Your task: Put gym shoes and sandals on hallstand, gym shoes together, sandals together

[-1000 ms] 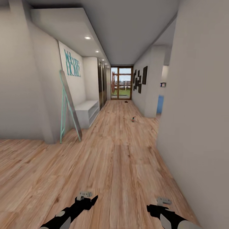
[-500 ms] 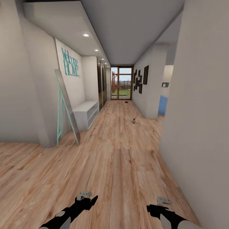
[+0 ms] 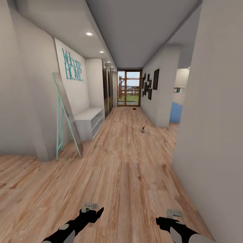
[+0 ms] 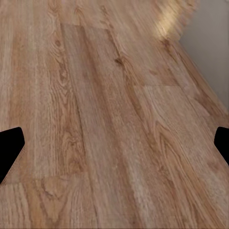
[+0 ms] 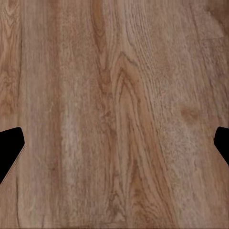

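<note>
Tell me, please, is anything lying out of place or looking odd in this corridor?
Yes. A gym shoe lies alone on the corridor floor, near the right wall. A small dark thing, too small to identify, lies farther off by the glass door. Nothing looks spilled or damaged.

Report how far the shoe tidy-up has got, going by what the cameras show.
Nothing looks done: the hallstand bench top appears bare. Nothing is in hand: the left gripper and right gripper have their jaws wide apart over the corridor floor. A gym shoe lies far ahead by the right wall, and a dark item, perhaps a sandal, lies near the glass door. All picking and placing remains.
</note>
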